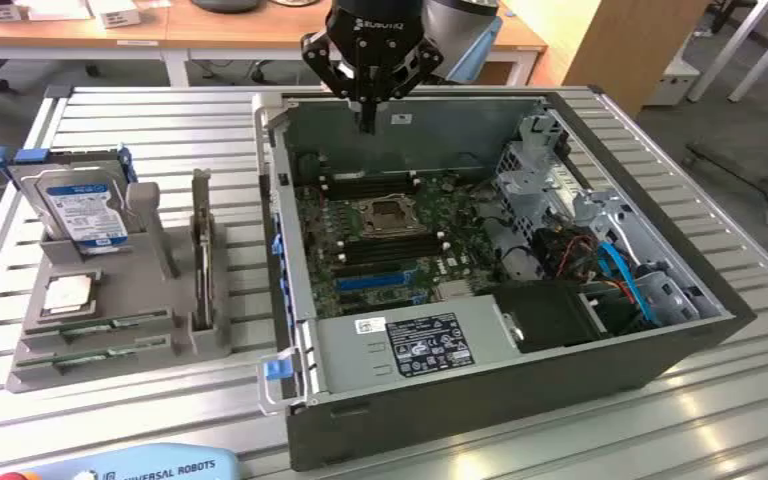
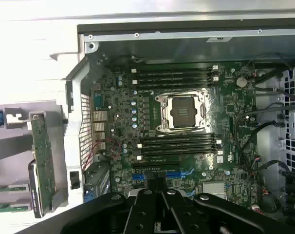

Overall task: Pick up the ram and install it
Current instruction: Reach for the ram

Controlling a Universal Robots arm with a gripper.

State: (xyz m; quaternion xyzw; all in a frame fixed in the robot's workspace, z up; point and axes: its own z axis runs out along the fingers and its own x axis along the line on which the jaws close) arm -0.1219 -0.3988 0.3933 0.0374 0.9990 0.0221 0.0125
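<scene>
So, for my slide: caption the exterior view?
Shut gripper over the open computer case; ram in its holder.

Slatted metal table (image 1: pixel 144 120), open computer case (image 1: pixel 518 400), grey parts stand (image 1: pixel 91 362), teach pendant (image 1: pixel 144 468)

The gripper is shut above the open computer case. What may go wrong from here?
The thin green ram sticks lie low in the grey holder, beside the tall dark card; the gripper might bump that card. The uncovered processor socket sits between the black memory slots; a slip there could damage it.
</scene>
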